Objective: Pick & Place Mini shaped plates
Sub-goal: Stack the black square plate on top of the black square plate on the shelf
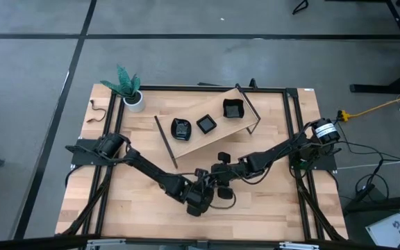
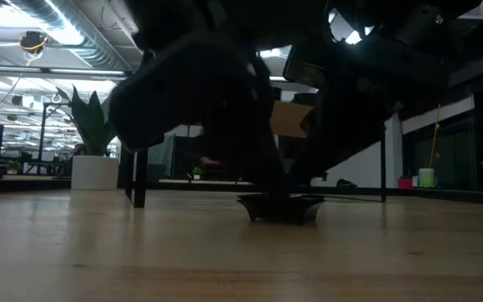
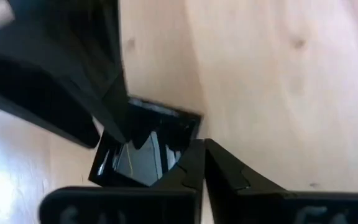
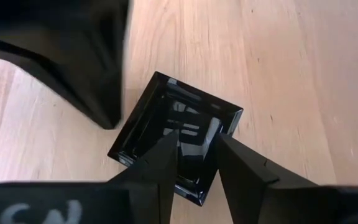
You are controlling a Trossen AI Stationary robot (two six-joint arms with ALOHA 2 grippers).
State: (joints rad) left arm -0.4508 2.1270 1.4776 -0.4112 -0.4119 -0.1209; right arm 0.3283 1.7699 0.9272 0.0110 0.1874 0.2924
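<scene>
One small square glossy black plate (image 4: 185,102) lies flat on the wooden table near its front middle; it also shows in the low view (image 2: 281,207) and the left wrist view (image 3: 143,155). My left gripper (image 3: 202,144) is shut, and its tips stand at the plate's side edge. My right gripper (image 4: 196,137) comes slanting down from the table's right. It is open, with both fingertips over the plate's hollow. In the high view the two grippers (image 1: 207,196) (image 1: 221,185) meet over the plate and hide it. My left gripper's shut fingertips stand against the outer edge of the plate's rim (image 3: 194,124), near a corner, slanting down from the table's left. The plate lies flat on the table. My right gripper's fingertips (image 4: 171,140) are over the plate's inside; whether they touch it I cannot tell.
A slanted wooden board (image 1: 217,135) at the far middle carries three more black plates (image 1: 181,128) (image 1: 206,123) (image 1: 233,109). A white pot with a green plant (image 1: 133,99) stands at the far left corner. A black frame (image 1: 290,89) borders the table.
</scene>
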